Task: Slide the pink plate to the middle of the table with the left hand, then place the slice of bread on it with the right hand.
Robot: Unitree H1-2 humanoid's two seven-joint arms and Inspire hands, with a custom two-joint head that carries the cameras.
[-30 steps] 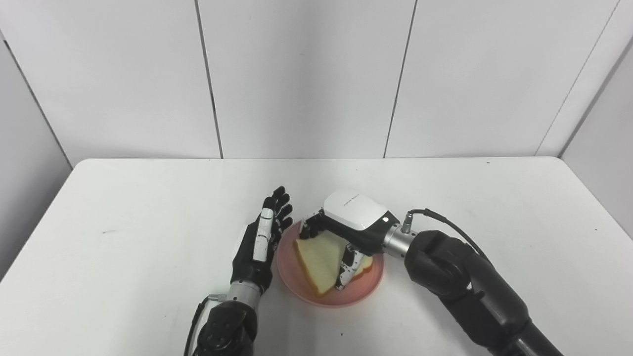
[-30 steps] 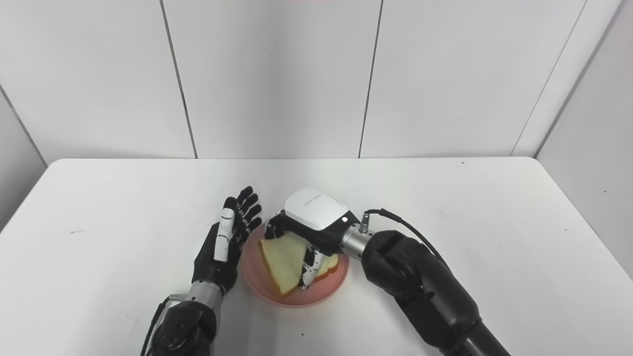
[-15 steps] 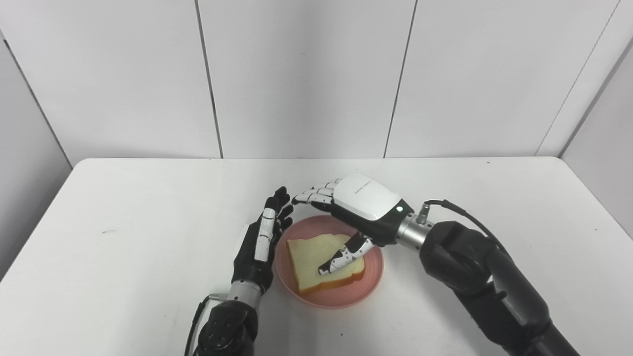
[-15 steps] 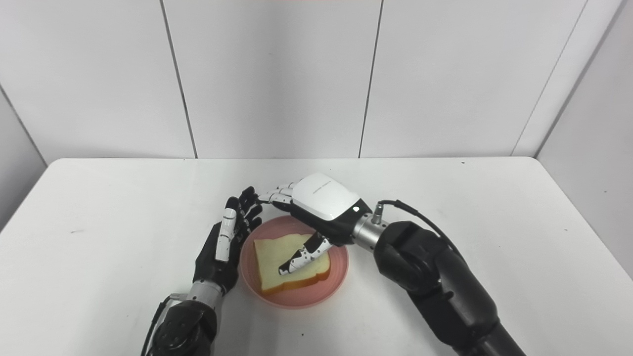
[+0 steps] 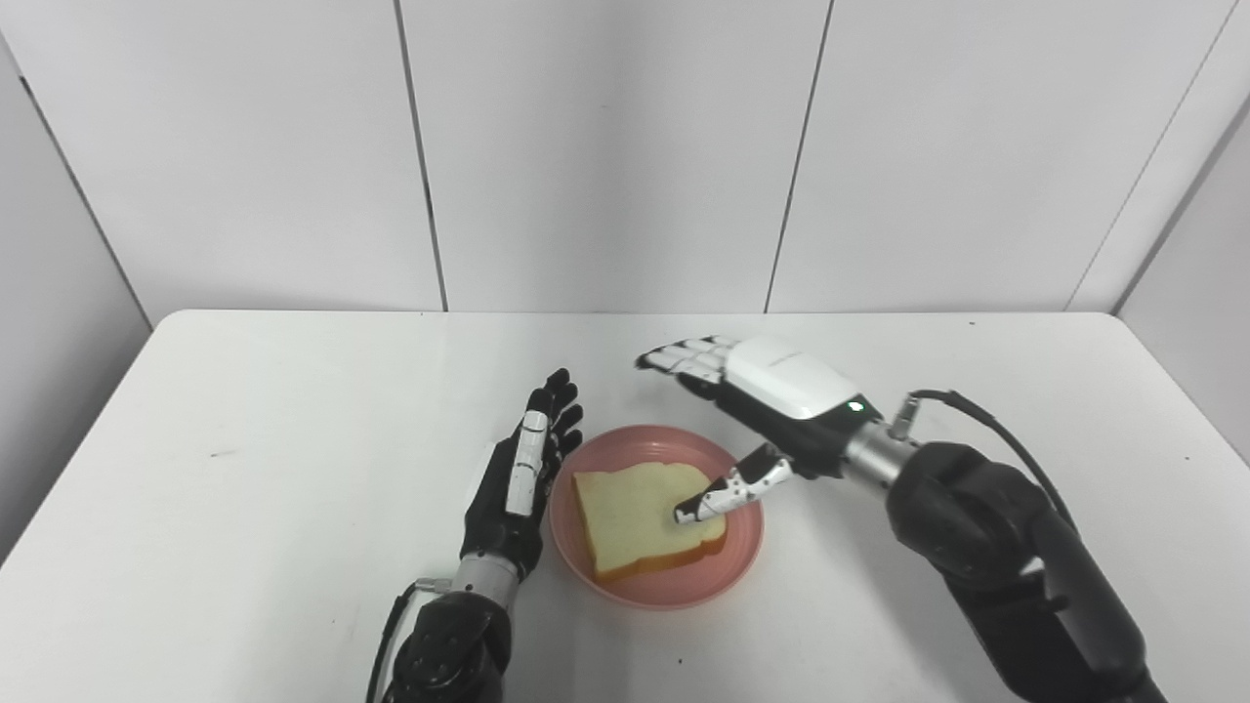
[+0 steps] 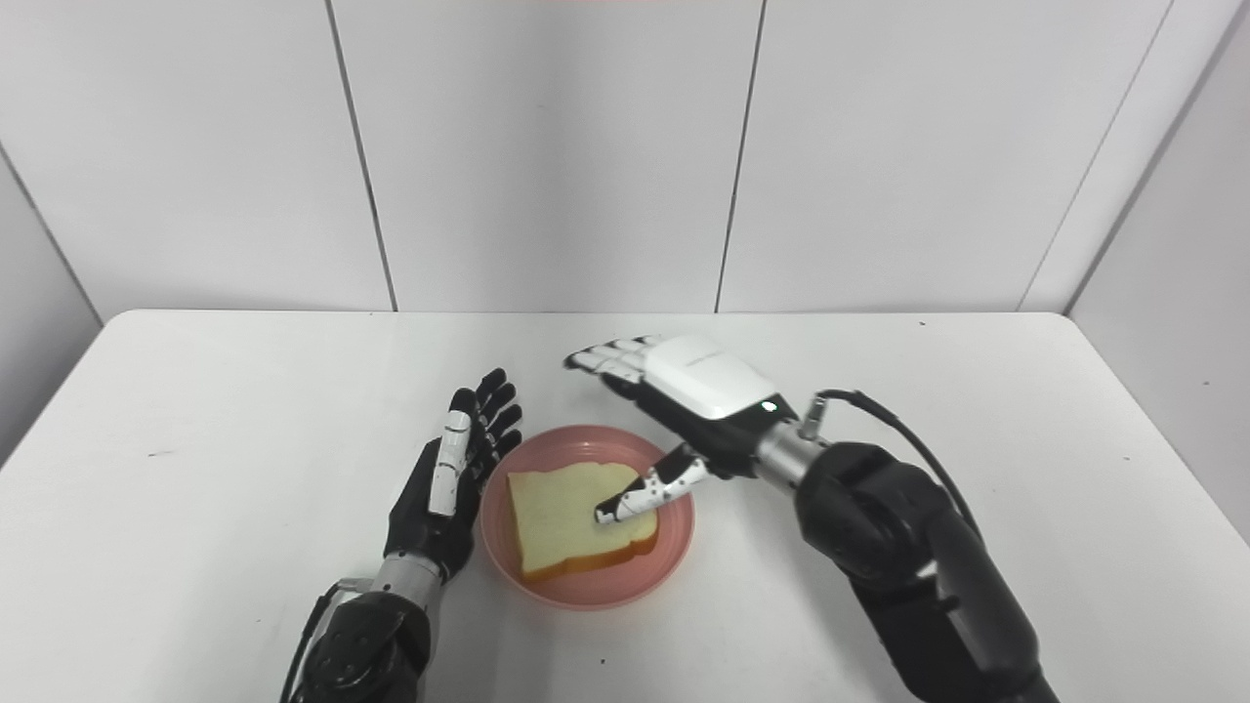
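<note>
The pink plate (image 5: 730, 557) sits near the table's front middle, and the slice of bread (image 5: 630, 519) lies flat on it. My right hand (image 5: 771, 400) hovers open over the plate's far right rim, fingers stretched out past the back of the plate, thumb tip over the bread's right edge. Nothing is held in it. My left hand (image 5: 520, 475) stands open and edge-on just left of the plate, fingers pointing away from me, close to the rim.
The white table (image 5: 244, 410) runs to white wall panels at the back. Its left edge (image 5: 68, 469) and right edge (image 5: 1187, 391) run to grey side walls. No other objects lie on it.
My right hand has opened and let go of the bread, which dropped flat onto the plate, then pulled up and to the right. The left hand has stayed put. The camera shifted slightly.
</note>
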